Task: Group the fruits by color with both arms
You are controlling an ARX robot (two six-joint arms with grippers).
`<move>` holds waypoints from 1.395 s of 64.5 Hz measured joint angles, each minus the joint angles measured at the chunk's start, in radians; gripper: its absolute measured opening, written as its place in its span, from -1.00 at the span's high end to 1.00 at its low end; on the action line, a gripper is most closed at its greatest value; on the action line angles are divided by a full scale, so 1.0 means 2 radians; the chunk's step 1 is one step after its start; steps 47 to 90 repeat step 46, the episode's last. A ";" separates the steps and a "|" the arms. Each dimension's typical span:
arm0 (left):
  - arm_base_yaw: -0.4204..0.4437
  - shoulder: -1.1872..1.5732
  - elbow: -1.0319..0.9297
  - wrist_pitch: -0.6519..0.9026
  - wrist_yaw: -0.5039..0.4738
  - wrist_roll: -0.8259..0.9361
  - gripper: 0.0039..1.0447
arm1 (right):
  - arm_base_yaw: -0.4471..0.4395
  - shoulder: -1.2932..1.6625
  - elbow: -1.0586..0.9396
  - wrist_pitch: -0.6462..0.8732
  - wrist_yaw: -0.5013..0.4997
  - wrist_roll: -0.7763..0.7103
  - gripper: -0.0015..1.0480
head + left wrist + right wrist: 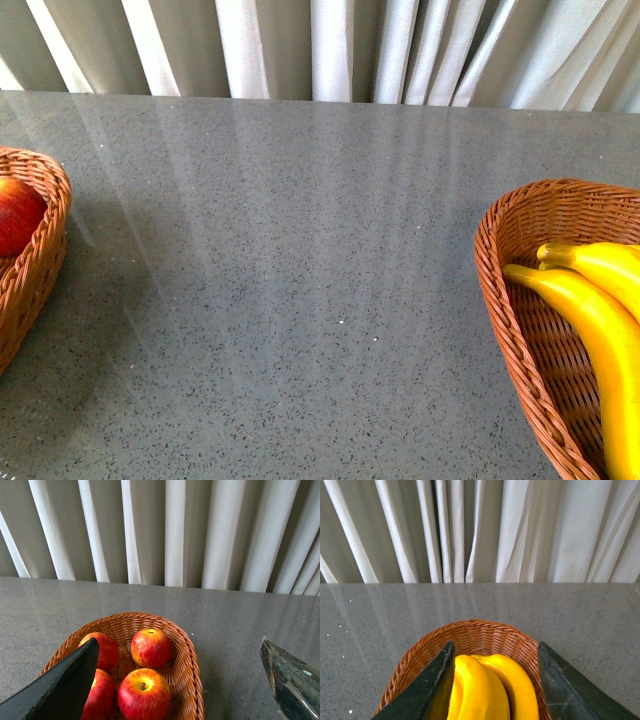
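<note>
In the left wrist view, several red apples with yellow tops (151, 647) lie in a brown wicker basket (187, 655). My left gripper (179, 645) hangs open above it, one black finger (65, 687) over the apples and the other (290, 680) over the table. In the right wrist view, yellow bananas (485, 690) lie side by side in another wicker basket (480, 630). My right gripper (496, 647) is open above them, its fingers (427, 690) on either side, holding nothing. The front view shows one apple (15, 215) and the bananas (600, 320), with no arm in sight.
The two baskets stand at the left edge (55, 200) and right edge (500, 260) of a grey speckled table (300, 300). White pleated curtains (330, 45) hang behind the table's far edge.
</note>
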 joint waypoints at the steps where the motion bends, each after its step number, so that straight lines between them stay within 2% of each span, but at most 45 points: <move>1: 0.000 0.000 0.000 0.000 0.000 0.000 -0.83 | 0.000 0.000 0.000 0.000 0.000 0.000 -0.41; 8: 0.000 0.000 0.000 0.000 0.000 0.000 -0.83 | 0.000 0.000 0.000 0.000 0.000 0.000 -0.80; 10: 0.000 0.000 0.000 0.000 0.000 0.000 -0.83 | 0.000 0.000 0.000 0.000 0.000 0.000 -0.85; 90: 0.000 0.000 0.000 0.000 0.000 0.000 -0.83 | 0.000 0.000 0.000 0.000 0.000 0.000 -0.82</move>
